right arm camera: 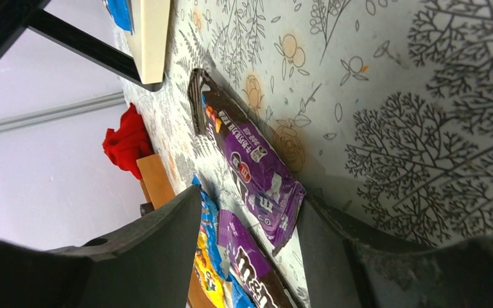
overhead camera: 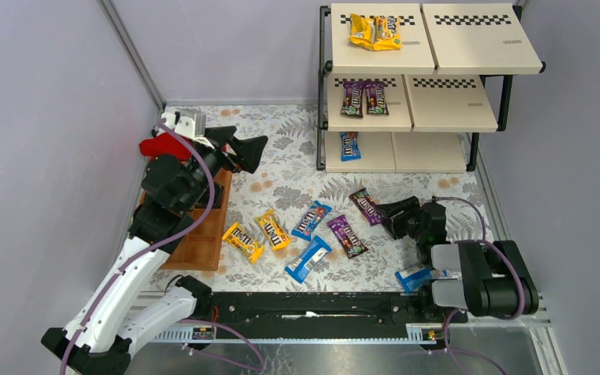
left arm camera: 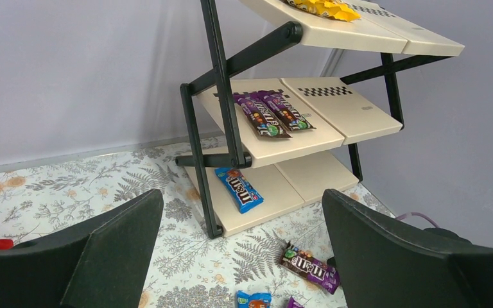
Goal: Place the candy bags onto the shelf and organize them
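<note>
Top external view: your left gripper (overhead camera: 256, 154) hangs with its jaws apart over the left side of the table (overhead camera: 289, 133), beside the red cloth (overhead camera: 158, 146) and the wooden tray (overhead camera: 201, 238). Your right gripper (overhead camera: 387, 219), also spread, sits low toward the right edge, at the end of a purple-brown bag (overhead camera: 367, 205). The shelf (overhead camera: 480, 47) stands at the far right corner. It carries two yellow bags (overhead camera: 375, 33) on the top tier, two purple bags (overhead camera: 363, 98) on the middle tier and one blue bag (overhead camera: 349, 145) on the lowest. Six more candy bags (overhead camera: 273, 229) lie loose between the middle and the near edge.

Left wrist view: your fingers (left arm camera: 122, 250) stand wide with nothing gripped, facing the shelf (left arm camera: 334, 109).

Right wrist view: the purple-brown bag (right arm camera: 250, 160) lies flat, its end between your right gripper (right arm camera: 249, 196) fingers, which are parted. Whether either one touches it, you cannot tell.
</note>
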Controlling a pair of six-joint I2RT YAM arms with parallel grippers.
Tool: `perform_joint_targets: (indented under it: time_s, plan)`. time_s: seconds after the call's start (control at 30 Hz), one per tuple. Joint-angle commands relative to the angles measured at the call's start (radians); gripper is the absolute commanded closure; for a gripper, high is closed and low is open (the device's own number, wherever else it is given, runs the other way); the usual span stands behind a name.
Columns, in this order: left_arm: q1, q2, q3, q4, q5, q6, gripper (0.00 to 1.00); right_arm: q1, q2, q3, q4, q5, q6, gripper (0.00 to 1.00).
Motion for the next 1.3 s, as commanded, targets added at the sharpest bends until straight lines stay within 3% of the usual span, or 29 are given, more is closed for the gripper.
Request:
perform_joint_targets:
  time_s: [0.0,0.2,0.47,0.73,1.0,1.13,1.27]
  plan:
    - [-0.006,0.008,0.033,0.018,-0.015,0.006,0.01,-0.003,0.103,-0.001,0.146,0.023,0.028,0.39]
    - [-0.006,0.016,0.033,0.016,-0.016,0.009,0.01,-0.003,0.209,-0.006,0.289,-0.014,0.028,0.58]
    - [-0.007,0.024,0.034,0.016,-0.014,0.009,0.01,-0.003,0.126,0.010,0.207,-0.072,-0.029,0.79]
    - [-0.009,0.026,0.034,0.016,-0.013,0.008,0.01,-0.003,-0.246,0.061,-0.252,-0.056,-0.129,1.00]
    - [-0.013,0.017,0.034,0.016,-0.012,0.005,0.01,-0.003,-0.646,0.303,-0.804,0.168,-0.288,1.00]
    - [-0.017,0.009,0.032,0.018,-0.013,0.002,0.01,-0.003,-0.702,0.485,-0.991,0.313,-0.378,1.00]
    - [-0.018,-0.003,0.032,0.019,-0.014,0.002,0.01,-0.002,-0.648,0.645,-1.045,0.415,-0.468,1.00]
